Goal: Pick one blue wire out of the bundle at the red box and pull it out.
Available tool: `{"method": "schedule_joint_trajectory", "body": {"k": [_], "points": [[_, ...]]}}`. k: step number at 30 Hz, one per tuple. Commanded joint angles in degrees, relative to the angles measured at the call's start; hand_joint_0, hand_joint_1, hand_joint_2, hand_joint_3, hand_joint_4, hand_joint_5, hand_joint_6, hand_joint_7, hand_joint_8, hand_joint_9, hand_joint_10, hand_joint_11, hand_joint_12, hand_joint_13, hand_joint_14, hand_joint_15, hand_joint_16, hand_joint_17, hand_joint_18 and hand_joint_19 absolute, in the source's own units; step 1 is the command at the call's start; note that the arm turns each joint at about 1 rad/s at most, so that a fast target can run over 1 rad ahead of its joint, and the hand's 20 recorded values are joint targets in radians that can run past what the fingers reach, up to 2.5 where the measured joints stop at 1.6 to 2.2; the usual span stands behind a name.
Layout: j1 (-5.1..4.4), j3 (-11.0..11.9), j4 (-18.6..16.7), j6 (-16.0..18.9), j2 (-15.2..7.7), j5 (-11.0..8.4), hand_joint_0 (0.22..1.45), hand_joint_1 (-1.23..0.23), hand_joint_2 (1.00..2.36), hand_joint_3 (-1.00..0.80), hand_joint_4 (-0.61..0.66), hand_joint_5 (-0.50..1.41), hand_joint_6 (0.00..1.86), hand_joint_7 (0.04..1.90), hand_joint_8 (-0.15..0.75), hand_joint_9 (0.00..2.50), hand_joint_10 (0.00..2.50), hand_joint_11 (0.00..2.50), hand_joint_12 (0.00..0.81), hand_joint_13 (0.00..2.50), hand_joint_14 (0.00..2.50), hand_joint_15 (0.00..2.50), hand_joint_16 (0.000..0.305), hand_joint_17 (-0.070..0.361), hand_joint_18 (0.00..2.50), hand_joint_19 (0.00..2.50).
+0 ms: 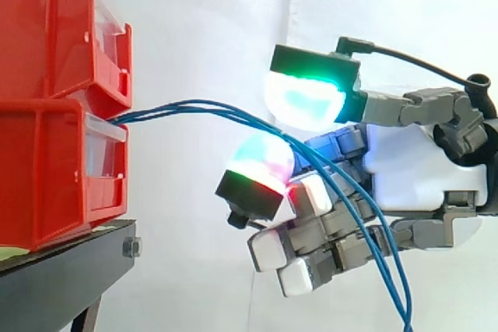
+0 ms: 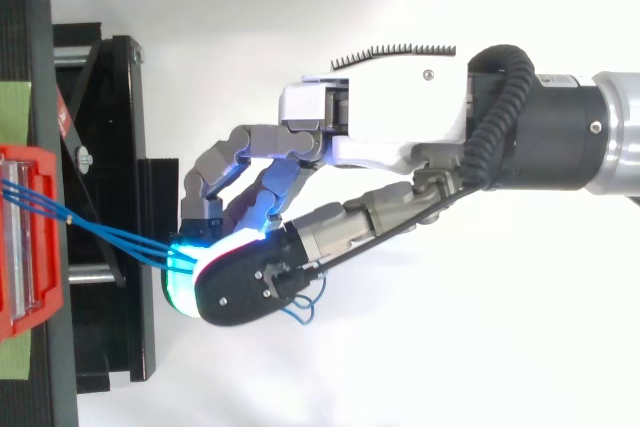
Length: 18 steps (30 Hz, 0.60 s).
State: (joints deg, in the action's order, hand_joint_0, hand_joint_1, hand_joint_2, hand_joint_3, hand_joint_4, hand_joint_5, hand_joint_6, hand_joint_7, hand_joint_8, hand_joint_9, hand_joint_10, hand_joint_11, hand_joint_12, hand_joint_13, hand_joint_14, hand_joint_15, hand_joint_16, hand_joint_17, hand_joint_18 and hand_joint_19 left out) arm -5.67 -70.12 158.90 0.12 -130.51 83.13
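Observation:
Three thin blue wires (image 1: 194, 105) leave the gap between the stacked red bins (image 1: 47, 169) and arc rightward to my hand (image 1: 420, 169). They pass between a green-glowing pad (image 1: 307, 99) above and a red-and-green pad (image 1: 261, 165) below, which close together on them. How many wires are actually pinched I cannot tell. Past the pads the wires droop across the curled fingers toward the bottom right. From above, the wires (image 2: 110, 232) converge from the red box (image 2: 30, 155) into the glowing pads of the hand (image 2: 390, 117), and a small blue loop (image 2: 300, 312) hangs behind them.
The bins rest on a black stand (image 1: 62, 270) at the left, whose frame (image 2: 110, 147) lies under the wires in the top view. A white curtain forms the background. The arm enters from the right.

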Motion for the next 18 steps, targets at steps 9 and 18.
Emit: {"method": "schedule_joint_trajectory", "body": {"k": [9,18], "points": [[0.13,-0.02,0.18,-0.64,0.69,0.01,0.58,-0.72,1.01,-0.17,0.25,-0.13,0.83,0.79,0.321,1.03,0.02,0.67,0.42,0.78,0.02,0.48,0.073,0.164,0.54,0.52],[0.31,0.07,0.27,-0.91,1.04,0.01,0.61,-0.79,1.01,-0.19,0.24,-0.15,0.87,0.72,0.299,0.97,0.02,0.72,0.386,0.75,0.02,0.5,0.065,0.147,0.51,0.52]]}}
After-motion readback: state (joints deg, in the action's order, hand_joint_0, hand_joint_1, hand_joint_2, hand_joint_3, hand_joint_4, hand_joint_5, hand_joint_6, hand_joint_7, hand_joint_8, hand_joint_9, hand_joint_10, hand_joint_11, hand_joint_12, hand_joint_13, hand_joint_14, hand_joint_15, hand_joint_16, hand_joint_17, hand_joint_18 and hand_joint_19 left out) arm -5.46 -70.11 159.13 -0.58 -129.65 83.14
